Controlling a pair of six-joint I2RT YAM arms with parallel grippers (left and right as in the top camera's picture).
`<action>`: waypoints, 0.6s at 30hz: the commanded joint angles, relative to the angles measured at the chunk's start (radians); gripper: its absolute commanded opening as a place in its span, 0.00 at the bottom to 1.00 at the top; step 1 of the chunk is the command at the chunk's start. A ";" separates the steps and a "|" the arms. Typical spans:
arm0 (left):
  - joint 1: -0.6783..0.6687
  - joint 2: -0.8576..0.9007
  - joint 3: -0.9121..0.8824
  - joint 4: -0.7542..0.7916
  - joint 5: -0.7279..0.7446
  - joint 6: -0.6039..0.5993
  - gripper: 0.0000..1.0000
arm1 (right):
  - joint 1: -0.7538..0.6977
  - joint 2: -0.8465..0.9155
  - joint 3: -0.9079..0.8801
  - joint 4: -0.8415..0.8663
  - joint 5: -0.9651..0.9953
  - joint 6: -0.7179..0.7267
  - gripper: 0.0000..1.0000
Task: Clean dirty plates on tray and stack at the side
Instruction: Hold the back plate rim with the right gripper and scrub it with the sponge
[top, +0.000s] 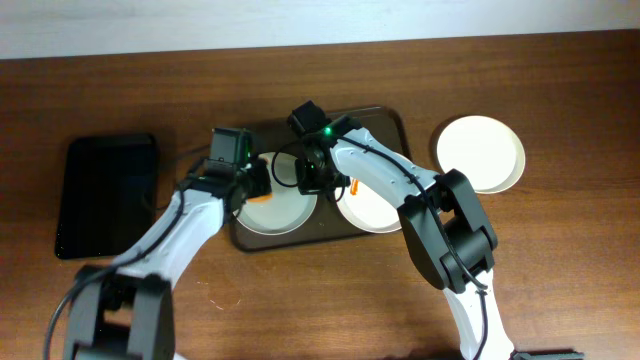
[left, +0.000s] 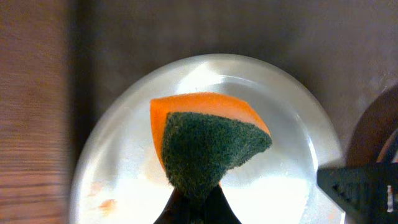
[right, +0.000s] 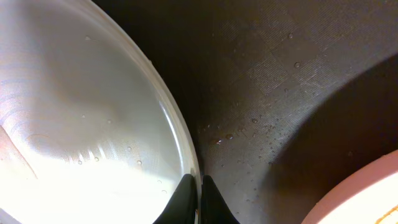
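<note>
The dark brown tray holds two plates. The pale green plate lies on its left part, and a white plate with an orange smear lies on its right part. My left gripper is shut on an orange and green sponge held over the green plate, which has faint orange smears. My right gripper is shut on that plate's right rim, with the fingers pinching it. A second white plate sits on the table to the right of the tray.
A smaller glossy black tray lies on the table at the left. The wet tray floor shows beside the pinched rim. The white plate's edge is near my right fingers.
</note>
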 joint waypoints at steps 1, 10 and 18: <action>0.003 0.167 0.000 0.068 0.131 0.008 0.00 | -0.001 0.037 -0.025 -0.010 0.043 -0.006 0.04; 0.003 0.036 0.001 -0.109 -0.588 0.009 0.00 | -0.001 0.037 -0.025 -0.010 0.043 -0.006 0.04; 0.003 -0.181 -0.015 -0.114 -0.031 0.008 0.00 | -0.001 0.037 -0.024 0.026 -0.107 -0.070 0.04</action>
